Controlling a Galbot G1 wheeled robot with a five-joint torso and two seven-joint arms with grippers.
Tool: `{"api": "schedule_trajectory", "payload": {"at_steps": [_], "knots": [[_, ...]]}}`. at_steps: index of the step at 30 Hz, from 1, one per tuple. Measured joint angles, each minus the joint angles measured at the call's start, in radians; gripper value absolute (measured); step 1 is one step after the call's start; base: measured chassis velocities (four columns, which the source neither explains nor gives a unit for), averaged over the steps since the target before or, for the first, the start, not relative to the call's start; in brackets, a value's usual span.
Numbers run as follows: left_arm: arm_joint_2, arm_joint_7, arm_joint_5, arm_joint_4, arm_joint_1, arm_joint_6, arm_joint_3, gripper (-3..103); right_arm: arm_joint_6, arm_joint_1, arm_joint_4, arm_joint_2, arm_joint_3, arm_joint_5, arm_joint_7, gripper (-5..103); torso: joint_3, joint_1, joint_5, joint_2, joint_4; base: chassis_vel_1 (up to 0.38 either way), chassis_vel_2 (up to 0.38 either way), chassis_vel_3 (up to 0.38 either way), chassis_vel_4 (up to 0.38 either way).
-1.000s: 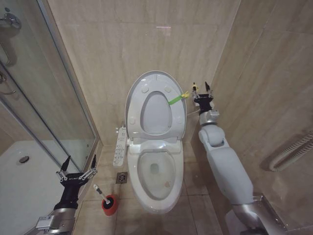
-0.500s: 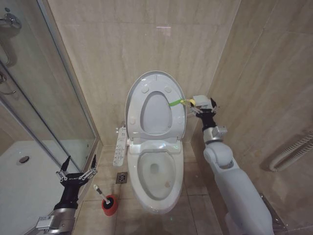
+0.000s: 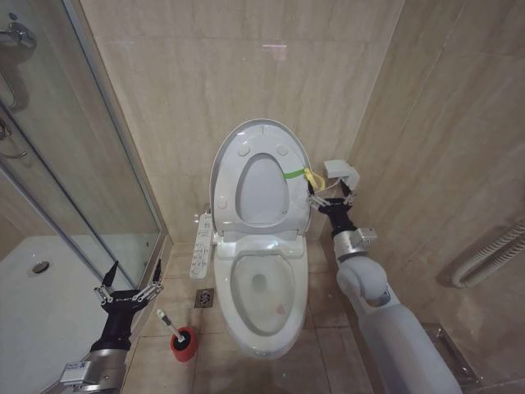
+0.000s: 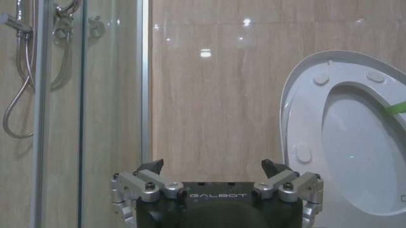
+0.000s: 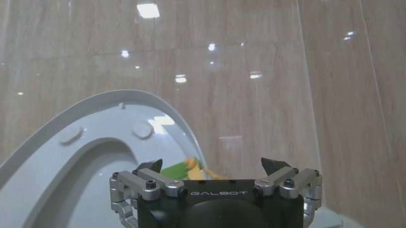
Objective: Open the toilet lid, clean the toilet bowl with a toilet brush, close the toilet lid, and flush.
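Beside R hand [image 3: 328, 194]: glossy oval toilet lid [image 3: 261, 156]

right hand [image 3: 328, 194] lowered beside raised toilet lid [image 3: 261, 172], strap [image 3: 299, 174] released

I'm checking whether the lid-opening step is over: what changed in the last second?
The right gripper, jaws open, drew down and back from the yellow-green strap, which now hangs free. The large glossy white oval toilet lid stayed upright, the left gripper stayed open and parked low, and the black-headed, white-handled toilet brush stayed in its red cup-shaped holder.
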Motion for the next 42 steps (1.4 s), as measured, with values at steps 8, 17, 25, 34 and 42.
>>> {"api": "schedule_trajectory", "payload": {"at_steps": [8, 17, 25, 34, 42], "knots": [[0.0, 0.0, 0.0, 0.0, 0.0, 0.0, 0.0, 100, -0.016, -0.117, 0.077, 0.023, 0.02, -0.023, 0.016, 100, 0.0, 0.0, 0.0, 0.0, 0.0, 0.0, 0.0, 0.0, 0.0], [0.0, 0.0, 0.0, 0.0, 0.0, 0.0, 0.0, 100, -0.037, -0.229, 0.119, 0.077, 0.042, -0.079, 0.073, 100, 0.0, 0.0, 0.0, 0.0, -0.0001, 0.0, 0.0, 0.0, 0.0], [0.0, 0.0, 0.0, 0.0, 0.0, 0.0, 0.0, 100, -0.026, -0.387, 0.147, 0.111, 0.067, -0.144, 0.007, 100, 0.0, 0.0, 0.0, 0.0, -0.0002, 0.0, 0.0, 0.0, 0.0], [0.0, 0.0, 0.0, 0.0, 0.0, 0.0, 0.0, 100, -0.042, -0.51, 0.196, 0.147, 0.053, -0.191, -0.066, 100, 0.0, 0.0, -0.0001, 0.0, 0.0001, 0.0, 0.0, 0.0, 0.0], [0.0, 0.0, 0.0, 0.0, 0.0, 0.0, 0.0, 100, -0.003, -0.597, 0.212, 0.201, 0.081, -0.231, -0.099, 100, 0.0, 0.0, 0.0, 0.0, -0.0001, 0.0, 0.0, 0.0, 0.0]]}}
